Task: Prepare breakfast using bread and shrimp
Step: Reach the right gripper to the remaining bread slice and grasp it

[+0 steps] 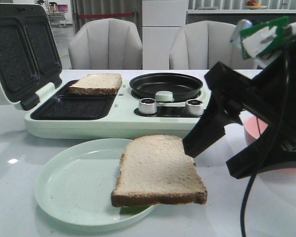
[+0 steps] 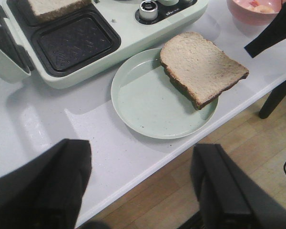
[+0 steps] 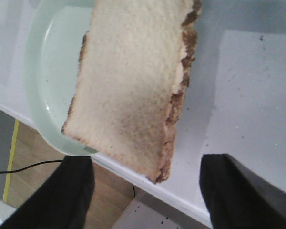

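Observation:
One bread slice (image 1: 158,170) lies tilted on the right rim of a pale green plate (image 1: 74,187), overhanging it toward the table's front edge. A second bread slice (image 1: 96,84) sits in the far tray of the mint sandwich maker (image 1: 113,126). Shrimp (image 2: 264,8) show as orange-pink pieces in a pink bowl (image 2: 250,14) at the right. My right gripper (image 1: 209,159) hangs open just right of the plate's slice, with one fingertip (image 1: 188,147) close to the slice's far right corner. In the right wrist view that slice (image 3: 133,81) fills the space ahead of the open right gripper (image 3: 147,160). My left gripper (image 2: 140,145) stands open above the table's front edge, holding nothing.
The sandwich maker's lid (image 1: 19,54) stands open at the far left, and its near tray (image 1: 74,106) holds nothing. A round black pan (image 1: 166,85) and two knobs (image 1: 148,105) sit on its right half. Two grey chairs (image 1: 106,44) stand behind the table.

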`<action>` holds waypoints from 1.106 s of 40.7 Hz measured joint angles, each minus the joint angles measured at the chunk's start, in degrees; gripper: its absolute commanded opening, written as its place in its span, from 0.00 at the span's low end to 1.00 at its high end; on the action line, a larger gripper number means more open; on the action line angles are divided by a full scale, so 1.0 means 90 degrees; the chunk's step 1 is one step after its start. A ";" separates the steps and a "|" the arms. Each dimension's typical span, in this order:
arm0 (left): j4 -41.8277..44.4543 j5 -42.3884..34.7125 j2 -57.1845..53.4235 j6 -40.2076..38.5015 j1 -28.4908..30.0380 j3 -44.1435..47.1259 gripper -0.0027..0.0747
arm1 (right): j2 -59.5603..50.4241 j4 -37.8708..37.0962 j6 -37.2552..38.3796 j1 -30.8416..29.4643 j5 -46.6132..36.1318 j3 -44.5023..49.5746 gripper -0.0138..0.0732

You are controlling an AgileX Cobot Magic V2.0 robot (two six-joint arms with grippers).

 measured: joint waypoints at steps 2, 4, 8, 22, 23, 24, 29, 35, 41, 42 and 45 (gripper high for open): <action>0.0000 0.0000 0.0000 0.0000 0.0000 0.0000 0.68 | 0.0186 0.0032 0.0000 0.0004 -0.0020 -0.0068 0.81; 0.0000 0.0000 0.0000 0.0000 0.0000 0.0000 0.68 | 0.0356 0.0058 0.0000 0.0019 -0.0020 -0.0170 0.81; 0.0000 0.0000 0.0000 0.0000 0.0000 0.0000 0.68 | 0.0675 0.0100 0.0000 0.0034 -0.0007 -0.0368 0.81; 0.0000 0.0000 0.0000 0.0000 0.0000 0.0000 0.68 | 0.1444 0.0164 -0.0014 0.0084 0.0057 -0.0847 0.81; 0.0000 0.0000 0.0000 0.0000 0.0000 0.0000 0.68 | 0.1494 0.0176 -0.0014 0.0098 0.0057 -0.0902 0.81; 0.0000 0.0000 0.0000 0.0000 0.0000 0.0000 0.68 | 0.1522 0.0180 -0.0014 0.0124 0.0057 -0.0938 0.81; 0.0000 0.0000 0.0000 0.0000 0.0000 0.0000 0.68 | 0.1671 0.0200 -0.0014 0.0268 0.0106 -0.1135 0.81; 0.0000 0.0000 0.0000 0.0000 0.0000 0.0000 0.68 | 0.1776 0.0217 -0.0014 0.0285 0.0125 -0.1254 0.81; 0.0000 0.0000 0.0000 0.0000 0.0000 0.0000 0.68 | 0.1926 0.0228 -0.0014 0.0285 0.0149 -0.1264 0.71; 0.0000 0.0000 0.0000 0.0000 0.0000 0.0000 0.68 | 0.1944 0.0228 -0.0014 0.0285 0.0149 -0.1264 0.68; 0.0000 0.0000 0.0000 0.0000 0.0000 0.0000 0.68 | 0.1967 0.0228 -0.0014 0.0285 0.0162 -0.1264 0.57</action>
